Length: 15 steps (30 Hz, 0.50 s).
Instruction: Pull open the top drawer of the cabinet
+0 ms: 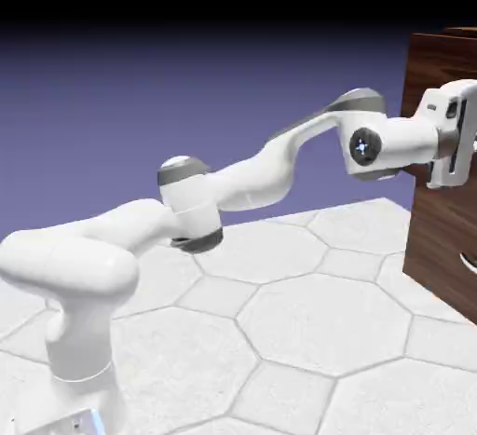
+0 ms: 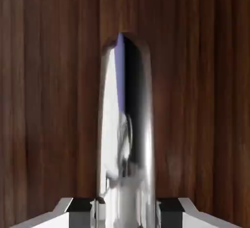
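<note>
The cabinet (image 1: 438, 237) is a tall dark brown wood-grain box at the exterior view's right edge. Its top drawer (image 1: 430, 65) is the uppermost part, and the arm's white hand (image 1: 454, 135) is pressed up against its front there. In the hand view the drawer's wood front (image 2: 49, 100) fills the picture. A silver bar handle (image 2: 126, 124) runs up the middle. My gripper (image 2: 126, 213) is shut on this handle, with one grey fingertip (image 2: 80, 207) on each side of it. In the exterior view the fingertips are cut off by the picture's edge.
A lower wood panel of the cabinet carries a small silver handle (image 1: 469, 258) at the right edge. The white octagon-tiled floor (image 1: 307, 321) spreads under the arm, whose base (image 1: 79, 368) stands at the lower left.
</note>
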Each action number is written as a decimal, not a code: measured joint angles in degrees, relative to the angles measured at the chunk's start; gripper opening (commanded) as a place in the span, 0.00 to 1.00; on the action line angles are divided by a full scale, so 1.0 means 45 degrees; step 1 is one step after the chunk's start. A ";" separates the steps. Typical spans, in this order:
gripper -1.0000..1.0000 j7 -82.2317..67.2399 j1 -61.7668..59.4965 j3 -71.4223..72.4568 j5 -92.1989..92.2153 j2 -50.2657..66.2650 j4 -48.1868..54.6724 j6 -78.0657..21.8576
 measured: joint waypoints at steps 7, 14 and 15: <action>0.00 -0.0316 0.1728 -0.0034 -0.0179 0.0378 -0.3229 -0.1486; 0.00 -0.0597 0.3484 -0.0204 -0.0558 0.0745 -0.6449 -0.2974; 0.00 -0.0637 0.3735 -0.0245 -0.0632 0.0802 -0.6908 -0.3187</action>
